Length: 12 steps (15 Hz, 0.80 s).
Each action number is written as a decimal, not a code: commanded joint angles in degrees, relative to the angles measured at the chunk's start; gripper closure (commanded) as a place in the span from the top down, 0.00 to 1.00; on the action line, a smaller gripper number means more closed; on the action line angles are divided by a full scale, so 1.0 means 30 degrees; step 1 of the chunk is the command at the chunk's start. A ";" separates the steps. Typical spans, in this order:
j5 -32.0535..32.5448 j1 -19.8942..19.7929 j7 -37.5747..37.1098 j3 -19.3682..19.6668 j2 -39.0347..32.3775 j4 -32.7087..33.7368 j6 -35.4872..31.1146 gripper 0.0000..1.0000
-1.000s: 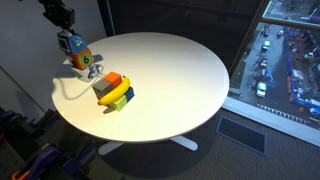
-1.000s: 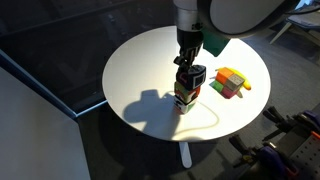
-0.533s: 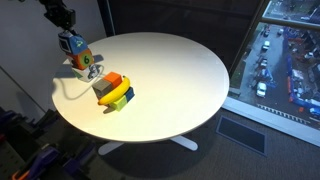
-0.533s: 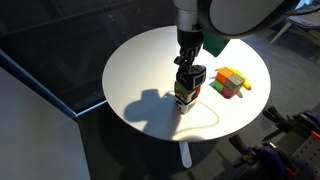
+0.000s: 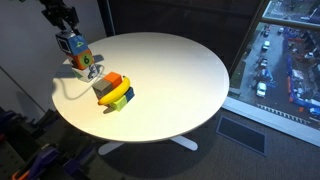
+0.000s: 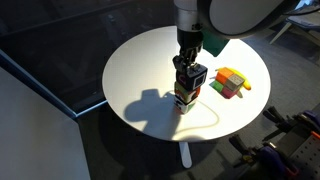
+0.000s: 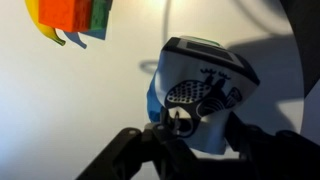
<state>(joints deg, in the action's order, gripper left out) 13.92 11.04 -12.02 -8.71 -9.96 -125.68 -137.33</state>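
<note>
The round white table (image 5: 185,65) took up most of both exterior views, its top bare apart from two things near one edge. My arm (image 6: 190,20) came down from the top of the frame in an exterior view, straight over the table (image 6: 150,70).

A small heap of coloured blocks (image 5: 115,91), orange, grey, yellow and blue, lay in the left half of the frame; in an exterior view the blocks (image 6: 231,82) sat right of centre. In the wrist view they (image 7: 72,14) only showed at the upper left corner.

The stack of soft cubes (image 5: 80,60), white with blue and orange on it, stood near the table's left edge, just up and left of the blocks and apart from them. In an exterior view the stack (image 6: 187,92) was directly under the arm. In the wrist view the stack (image 7: 205,85) filled the middle right.

The jaws stood on either side of the stack's top cube. I could not tell whether they were pinching it or spread clear of it.
</note>
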 commanded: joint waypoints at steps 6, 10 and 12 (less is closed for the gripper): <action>-0.0061 0.0153 -0.0139 0.0129 0.0348 -0.0080 0.0154 1.00; -0.0221 0.0129 -0.0032 0.0084 0.0638 -0.0078 0.0304 1.00; -0.0397 0.0098 0.0067 0.0039 0.0866 -0.0068 0.0370 1.00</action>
<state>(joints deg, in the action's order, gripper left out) 13.87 11.04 -12.02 -8.71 -9.41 -125.70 -137.32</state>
